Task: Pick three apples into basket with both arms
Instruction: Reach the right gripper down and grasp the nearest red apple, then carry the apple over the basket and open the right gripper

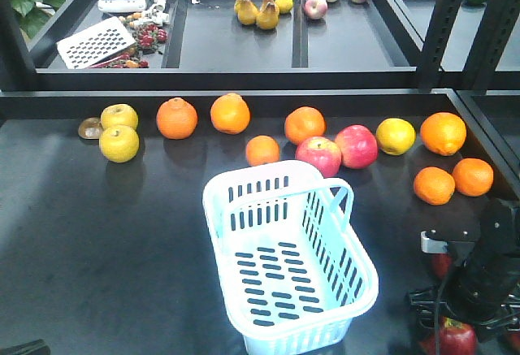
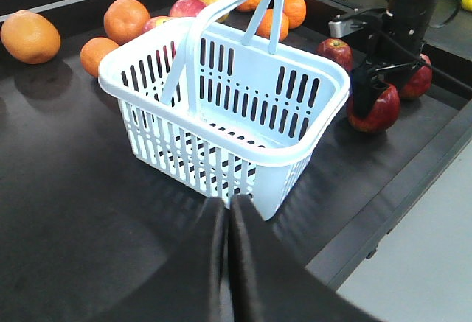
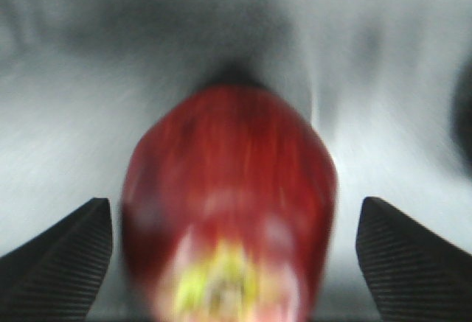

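The pale blue basket stands in the middle of the black table with nothing in it and its handles raised. Three dark red apples lie to its right. My right gripper is open around one apple, with a gap at each fingertip. A second apple lies behind the arm and a third apple beyond it. My left gripper is shut on nothing, just in front of the basket's near corner.
Oranges, yellow fruit and two pink-red apples line the back of the table. A raised rim separates it from a rear shelf with pears. The table's front edge runs close to the basket.
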### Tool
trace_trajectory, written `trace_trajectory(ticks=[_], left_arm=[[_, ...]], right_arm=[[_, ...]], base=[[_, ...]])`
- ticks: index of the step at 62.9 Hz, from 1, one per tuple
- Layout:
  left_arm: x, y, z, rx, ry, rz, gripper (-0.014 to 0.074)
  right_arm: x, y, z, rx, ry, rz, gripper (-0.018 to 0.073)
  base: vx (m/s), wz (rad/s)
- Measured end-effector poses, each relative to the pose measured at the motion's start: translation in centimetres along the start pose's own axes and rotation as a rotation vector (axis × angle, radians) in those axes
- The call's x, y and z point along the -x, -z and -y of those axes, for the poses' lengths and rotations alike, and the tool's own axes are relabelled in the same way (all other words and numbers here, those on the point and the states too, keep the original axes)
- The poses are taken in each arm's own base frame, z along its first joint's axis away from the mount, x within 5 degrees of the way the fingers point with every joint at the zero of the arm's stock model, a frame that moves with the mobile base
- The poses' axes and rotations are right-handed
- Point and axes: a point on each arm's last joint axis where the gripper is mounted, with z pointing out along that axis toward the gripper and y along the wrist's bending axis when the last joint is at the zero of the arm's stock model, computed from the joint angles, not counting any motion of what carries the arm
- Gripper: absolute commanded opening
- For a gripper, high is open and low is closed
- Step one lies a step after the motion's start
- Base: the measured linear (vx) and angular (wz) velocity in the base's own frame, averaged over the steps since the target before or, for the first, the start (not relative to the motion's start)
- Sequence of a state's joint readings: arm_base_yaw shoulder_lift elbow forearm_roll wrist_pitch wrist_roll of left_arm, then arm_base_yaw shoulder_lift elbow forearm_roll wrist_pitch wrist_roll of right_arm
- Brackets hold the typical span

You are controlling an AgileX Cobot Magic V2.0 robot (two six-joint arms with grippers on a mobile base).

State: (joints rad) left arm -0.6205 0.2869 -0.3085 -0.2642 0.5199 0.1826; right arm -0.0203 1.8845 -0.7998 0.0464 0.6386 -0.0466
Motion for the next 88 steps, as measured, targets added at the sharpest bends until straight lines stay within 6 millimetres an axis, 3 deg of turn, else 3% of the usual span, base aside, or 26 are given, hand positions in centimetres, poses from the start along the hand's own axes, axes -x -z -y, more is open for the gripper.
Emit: trace_trajectory(ticks=[12,22,27,32,42,52,61,70,78,88], left_arm=[[0.0,0.0,0.0,0.000,0.000,0.000,-0.0006],[0.0,0.0,0.0,0.000,0.000,0.000,-0.0006],[0.0,0.0,0.0,0.000,0.000,0.000,-0.0006],[0.0,0.0,0.0,0.000,0.000,0.000,-0.0006],[0.0,0.0,0.0,0.000,0.000,0.000,-0.0006],[0.0,0.0,0.0,0.000,0.000,0.000,-0.0006],[0.0,0.0,0.0,0.000,0.000,0.000,-0.0006],[0.0,0.0,0.0,0.000,0.000,0.000,-0.0006],[0.0,0.0,0.0,0.000,0.000,0.000,-0.0006],[0.0,0.0,0.0,0.000,0.000,0.000,-0.0006]], right_arm=[[0.2,-0.2,0.0,0.001,0.002,0.005,0.0370],[0.2,-0.1,0.0,0.001,0.004,0.005,0.0089],[0.1,0.6,0.0,0.001,0.014,0.017,-0.0011],[-0.1,2.1,-0.1,0.001,0.025,0.053,-0.0011],[-1.3,7.8,-0.3,-0.003,0.057,0.211,-0.0009],[-4.4,14.0,-0.6,0.000,0.093,0.397,-0.0009],[-7.0,17.2,-1.7,0.094,0.154,0.514,-0.0006],[-8.1,18.2,-4.1,0.313,0.253,0.543,-0.0004],[-7.7,18.0,-7.0,0.461,0.355,0.568,0.0001],[-6.0,16.1,-11.0,0.501,0.421,0.573,0.0057]], base=[[0.00,0.00],[0.00,0.00],[0.00,0.00],[0.00,0.00],[0.00,0.00],[0.00,0.00],[0.00,0.00],[0.00,0.00],[0.00,0.00],[0.00,0.00]])
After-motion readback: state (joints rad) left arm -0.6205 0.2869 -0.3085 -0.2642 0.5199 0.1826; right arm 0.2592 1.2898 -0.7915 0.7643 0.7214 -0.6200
